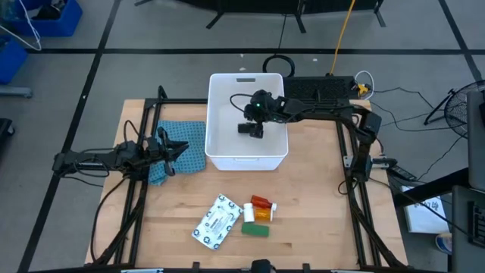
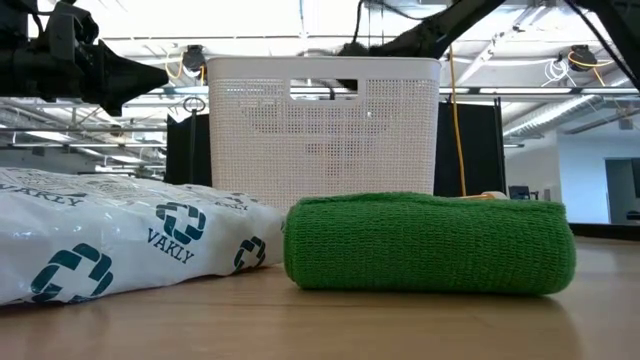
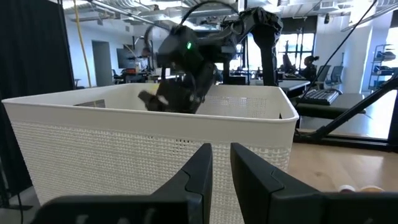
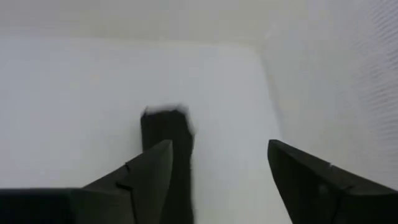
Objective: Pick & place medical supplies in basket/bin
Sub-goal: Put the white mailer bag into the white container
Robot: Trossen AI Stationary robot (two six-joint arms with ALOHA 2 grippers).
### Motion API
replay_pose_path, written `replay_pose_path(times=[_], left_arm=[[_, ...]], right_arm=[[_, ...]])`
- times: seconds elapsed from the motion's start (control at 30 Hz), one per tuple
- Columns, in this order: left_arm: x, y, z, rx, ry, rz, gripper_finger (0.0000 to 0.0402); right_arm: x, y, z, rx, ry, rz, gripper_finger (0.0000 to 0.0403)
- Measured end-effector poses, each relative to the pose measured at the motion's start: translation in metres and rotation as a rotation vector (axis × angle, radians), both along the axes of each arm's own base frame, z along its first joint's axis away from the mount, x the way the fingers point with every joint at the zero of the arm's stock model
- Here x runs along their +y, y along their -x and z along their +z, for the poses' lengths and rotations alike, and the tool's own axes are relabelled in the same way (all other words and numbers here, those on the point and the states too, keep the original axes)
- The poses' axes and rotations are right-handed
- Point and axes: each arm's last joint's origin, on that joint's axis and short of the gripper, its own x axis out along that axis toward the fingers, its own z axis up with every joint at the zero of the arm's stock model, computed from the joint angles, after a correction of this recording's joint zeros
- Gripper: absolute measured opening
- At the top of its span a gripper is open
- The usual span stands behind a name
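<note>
My right gripper [image 1: 251, 130] hangs open inside the white bin [image 1: 223, 155], fingers pointing down. The small black block [image 4: 165, 124] shows blurred below it over the bin floor, close to one finger. The white printed packet [image 1: 218, 221], two orange pill bottles [image 1: 261, 202] [image 1: 262, 215] and the green block [image 1: 256, 230] lie on the table near its front edge. The low view shows the green block [image 2: 430, 245] and the packet [image 2: 100, 245] in front of the bin [image 2: 322, 125]. My left gripper [image 1: 171, 149] waits over the patterned cloth, its fingers [image 3: 202, 165] a narrow gap apart. My right gripper [image 4: 217, 162] stands open above the black block, one finger [image 4: 152, 168] overlapping its edge in the wrist view. Whether that finger touches the block, I cannot tell.
The blue-green patterned cloth [image 1: 188, 144] lies left of the bin under my left gripper. A black frame [image 1: 140, 136] runs along the table's left and right sides. Bare wood [image 1: 318, 189] lies right of the bin and supplies. Blue crates [image 1: 53, 19] sit on the floor beyond.
</note>
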Motion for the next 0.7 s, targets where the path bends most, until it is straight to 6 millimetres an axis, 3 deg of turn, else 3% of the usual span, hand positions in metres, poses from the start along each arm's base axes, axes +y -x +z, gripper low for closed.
replay_pose_path(times=[0.2, 0.3, 0.4, 0.57, 0.7], left_arm=[[0.0, 0.0, 0.0, 0.004, 0.0, 0.0, 0.0063], [0.0, 0.0, -0.002, 0.024, 0.0, 0.0, 0.0063], [0.0, -0.001, -0.004, 0.043, 0.0, 0.0, 0.0063], [0.0, -0.001, -0.005, 0.048, 0.014, -0.001, 0.0063], [0.0, -0.001, -0.005, 0.042, 0.036, -0.004, 0.0063]], right_arm=[[0.016, 0.016, 0.056, -0.145, 0.029, 0.033, 0.0251], [0.031, 0.036, 0.098, -0.303, -0.034, 0.108, 0.0236], [0.048, 0.061, 0.126, -0.426, -0.101, 0.203, 0.0208], [0.079, 0.106, 0.137, -0.498, -0.11, 0.28, 0.0132], [0.103, 0.142, 0.124, -0.627, -0.158, 0.38, 0.0055]])
